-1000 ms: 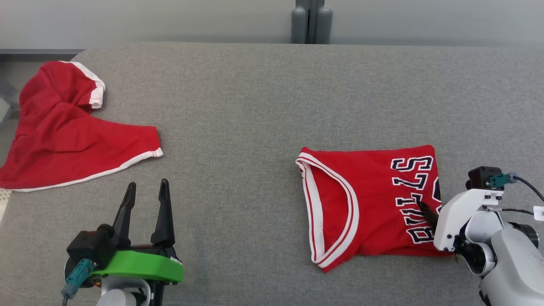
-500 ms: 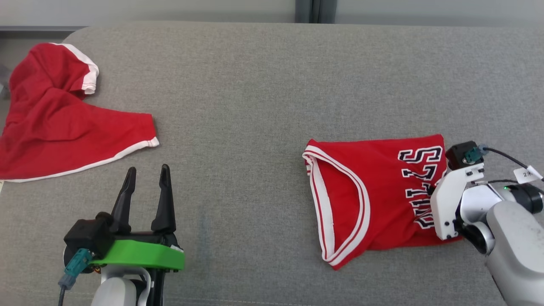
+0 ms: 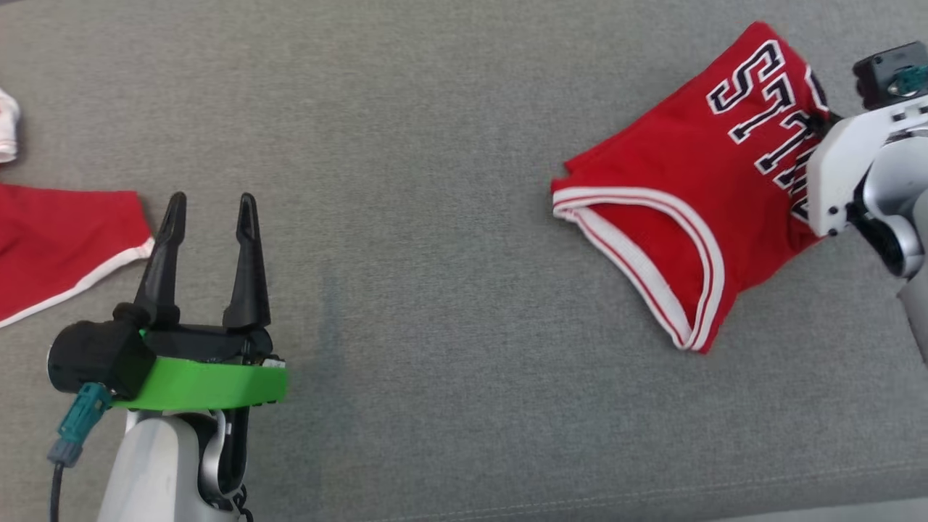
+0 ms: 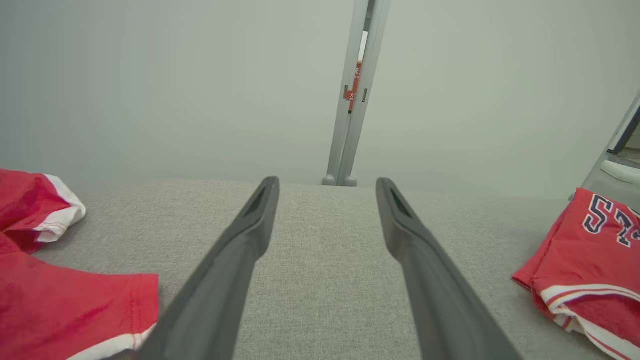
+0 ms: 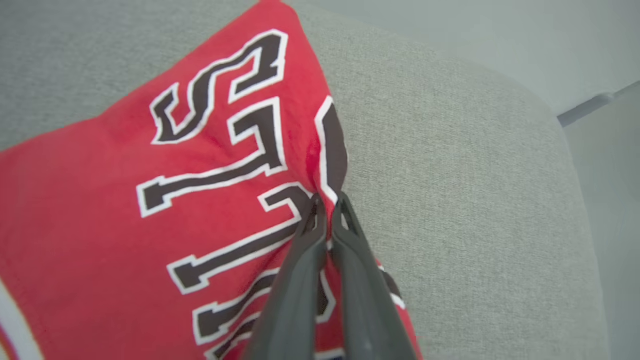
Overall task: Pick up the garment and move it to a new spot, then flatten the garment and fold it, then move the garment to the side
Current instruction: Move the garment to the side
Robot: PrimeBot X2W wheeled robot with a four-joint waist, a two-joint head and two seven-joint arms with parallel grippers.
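On the table [image 3: 435,181], the shirt [image 3: 674,210] lies toward 2 o'clock in the head view. A second garment [image 3: 58,246] lies well apart from it at 9 o'clock, at the table's left edge. The left gripper [image 3: 212,199] sits at 8 o'clock, just beside the second garment and between the two pieces of clothing, while the right gripper [image 5: 329,199] touches the shirt's 3 o'clock edge. In the left wrist view a post [image 4: 350,100] stands behind the table at 12 o'clock, the second garment at 8 o'clock and the shirt at 4 o'clock.

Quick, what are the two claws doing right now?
Left claw: open, holding nothing.
Right claw: closed, pinching the red jersey.
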